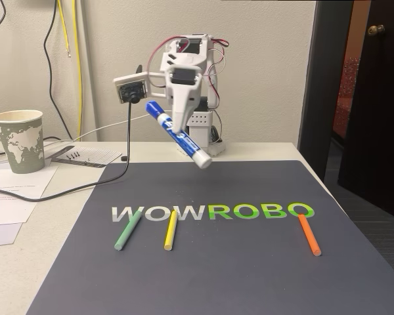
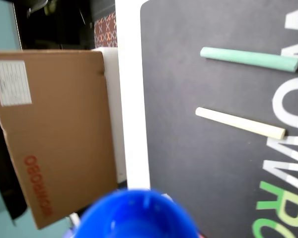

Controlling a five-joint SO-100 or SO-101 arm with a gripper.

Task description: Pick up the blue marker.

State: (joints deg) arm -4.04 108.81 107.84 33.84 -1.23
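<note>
The gripper [image 1: 178,128] is clamped on the marker [image 1: 179,136], held well above the mat [image 1: 249,262], its long axis slanting down to the right in the fixed view.

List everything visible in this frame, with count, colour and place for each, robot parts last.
Thick white-barrelled marker with blue cap: 1, held tilted above the mat.
Thin green stick: 1, mat, left in the fixed view.
Thin yellow stick: 1, right of the green one.
Thin orange stick: 1, mat, right.
Dark grey mat: 1, on the table.
Paper cup with map print: 1, far left.
Brown cardboard box: 1, beyond the table edge, wrist view.
White gripper: 1, clamped on the marker.
</note>
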